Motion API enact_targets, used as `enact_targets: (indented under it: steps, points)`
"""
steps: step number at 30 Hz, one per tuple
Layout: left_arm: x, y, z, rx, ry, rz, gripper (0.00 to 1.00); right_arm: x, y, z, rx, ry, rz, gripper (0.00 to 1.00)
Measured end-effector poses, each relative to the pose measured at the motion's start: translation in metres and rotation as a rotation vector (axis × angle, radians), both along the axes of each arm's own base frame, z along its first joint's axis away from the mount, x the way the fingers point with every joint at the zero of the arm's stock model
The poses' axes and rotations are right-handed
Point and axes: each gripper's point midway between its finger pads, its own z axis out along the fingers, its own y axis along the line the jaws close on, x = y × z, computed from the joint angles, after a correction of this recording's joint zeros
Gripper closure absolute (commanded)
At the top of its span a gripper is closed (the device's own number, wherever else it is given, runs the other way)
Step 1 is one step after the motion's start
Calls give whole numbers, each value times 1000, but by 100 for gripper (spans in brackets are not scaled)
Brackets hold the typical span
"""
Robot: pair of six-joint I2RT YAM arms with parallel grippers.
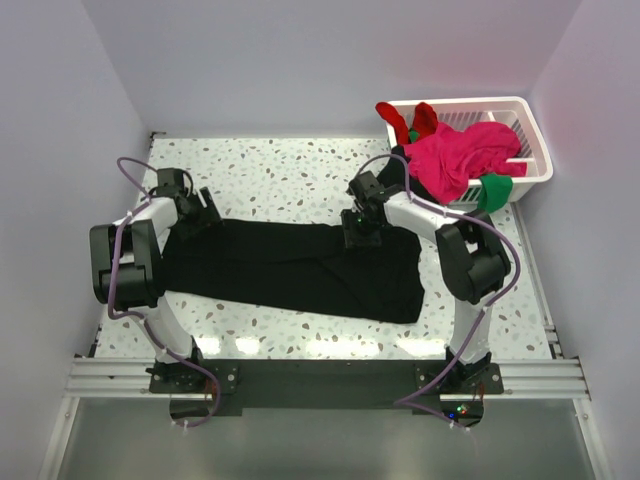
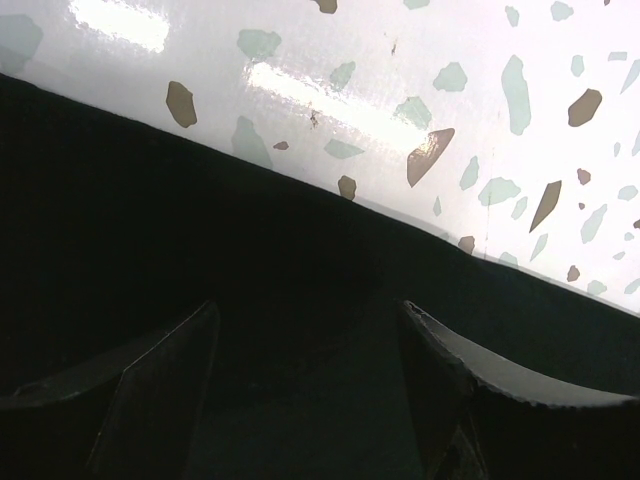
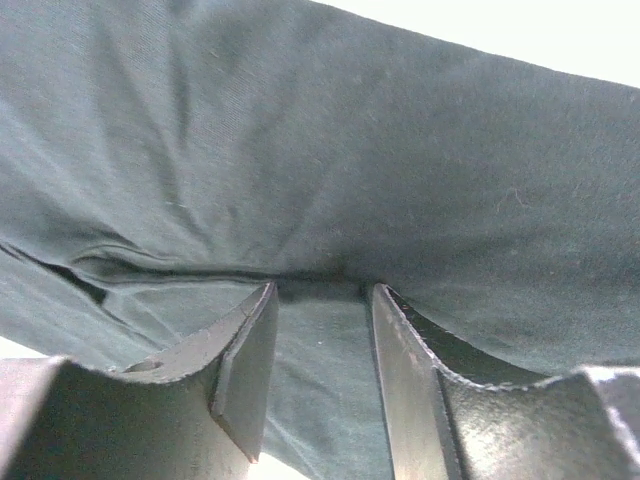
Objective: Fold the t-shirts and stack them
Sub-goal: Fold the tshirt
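Note:
The large black t-shirt (image 1: 300, 268) lies flat across the middle of the table as a long band. My left gripper (image 1: 196, 216) sits low over its far left edge, jaws open, with black cloth (image 2: 200, 260) under and between the fingers. My right gripper (image 1: 358, 232) sits on the shirt's far edge towards the right, jaws apart, with a fold of the cloth (image 3: 330, 170) just beyond the fingertips (image 3: 262, 300) and cloth lying between them. A magenta-pink shirt (image 1: 462, 155), a red one (image 1: 421, 117) and a green one (image 1: 496, 190) are heaped in the basket.
The white slatted basket (image 1: 537, 143) stands at the back right corner. The speckled tabletop (image 1: 280, 175) shows beyond the shirt, and again in the left wrist view (image 2: 400, 90). Purple walls close in on three sides.

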Motion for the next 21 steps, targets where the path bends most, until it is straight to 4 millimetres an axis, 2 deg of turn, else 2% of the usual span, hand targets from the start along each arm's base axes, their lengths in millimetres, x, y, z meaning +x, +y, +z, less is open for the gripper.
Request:
enact_targets:
  steps: [5, 10, 11, 14, 21]
  points:
    - [0, 0, 0, 0, 0, -1, 23, -7, -4, -7, -11, 20, 2, 73]
    - [0, 0, 0, 0, 0, -1, 23, -8, -4, -7, -12, 23, 2, 85]
    - [0, 0, 0, 0, 0, -1, 23, -8, -4, -7, -14, 25, 3, 91]
    - [0, 0, 0, 0, 0, -1, 23, -8, -5, -5, -16, 28, 5, 99]
    - [0, 0, 0, 0, 0, -1, 23, -13, -2, 10, 11, 26, 14, 100]
